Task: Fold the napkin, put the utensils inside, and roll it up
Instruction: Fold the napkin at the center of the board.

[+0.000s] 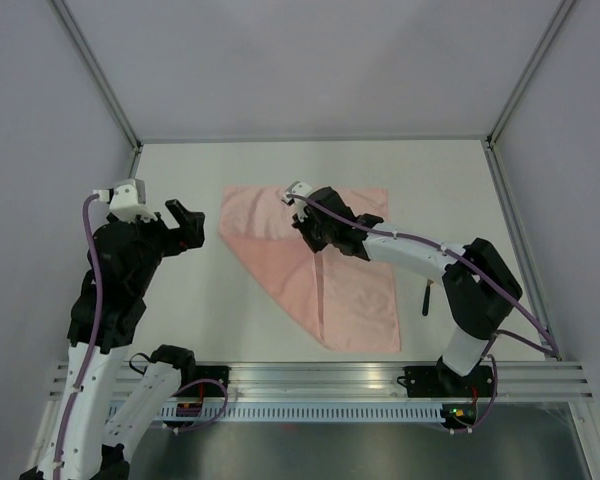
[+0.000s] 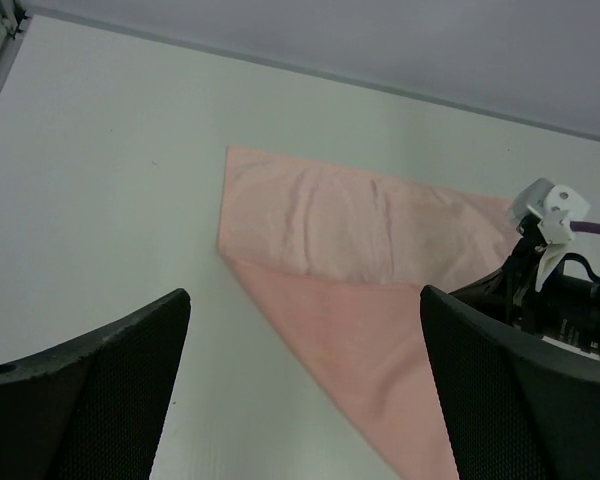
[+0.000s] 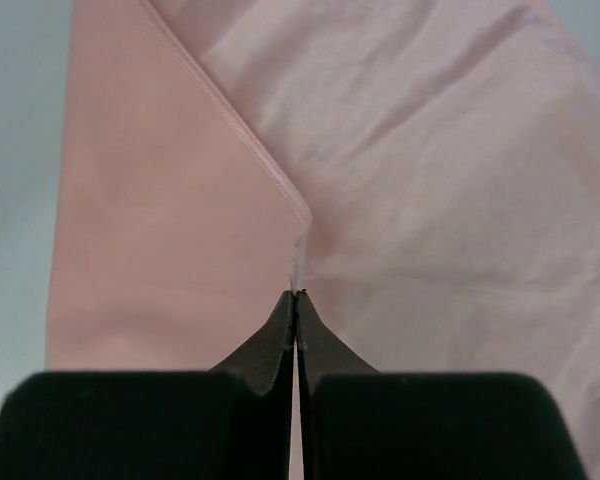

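The pale pink napkin (image 1: 355, 290) lies partly folded in the middle of the table, with one flap drawn in over it. It also shows in the left wrist view (image 2: 350, 240) and the right wrist view (image 3: 430, 170). My right gripper (image 1: 313, 238) is over the napkin's upper middle, and in its own view it (image 3: 298, 296) is shut on a thin hemmed corner of the cloth. My left gripper (image 1: 192, 228) is open and empty just left of the napkin, and it (image 2: 305, 400) looks across at the cloth. A thin dark stick (image 1: 427, 298), the utensil, lies right of the napkin by the right arm.
Pale walls with metal frame posts (image 1: 130, 130) close in the table at the back and sides. A metal rail (image 1: 320, 380) with the arm bases runs along the near edge. The right forearm (image 1: 420, 250) reaches across the napkin's right side.
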